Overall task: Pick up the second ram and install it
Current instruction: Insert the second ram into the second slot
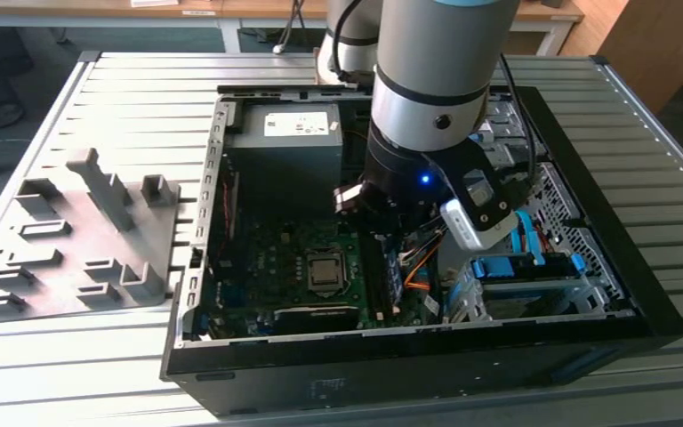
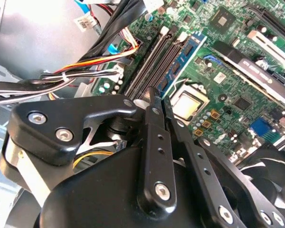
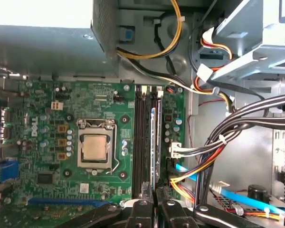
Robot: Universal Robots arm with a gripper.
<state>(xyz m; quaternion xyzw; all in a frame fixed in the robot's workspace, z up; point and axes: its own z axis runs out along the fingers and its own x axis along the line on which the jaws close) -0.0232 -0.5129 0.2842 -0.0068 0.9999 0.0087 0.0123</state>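
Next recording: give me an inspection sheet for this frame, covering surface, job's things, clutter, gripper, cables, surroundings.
Surface: ribbed metal table carrying an open computer case with its motherboard exposed.
Job's things: a ram stick stands on edge in the memory slots beside the processor socket; the grey tray at the exterior view's left shows only its uprights.
Clutter: nothing seen.
Gripper: the gripper is down inside the case at the ram stick; jaws drawn close together there; a grasp cannot be confirmed.
Cables: bundled black, orange, yellow and red wires run beside the slots; blue cables by the drive bay.
Surroundings: wooden desk behind.
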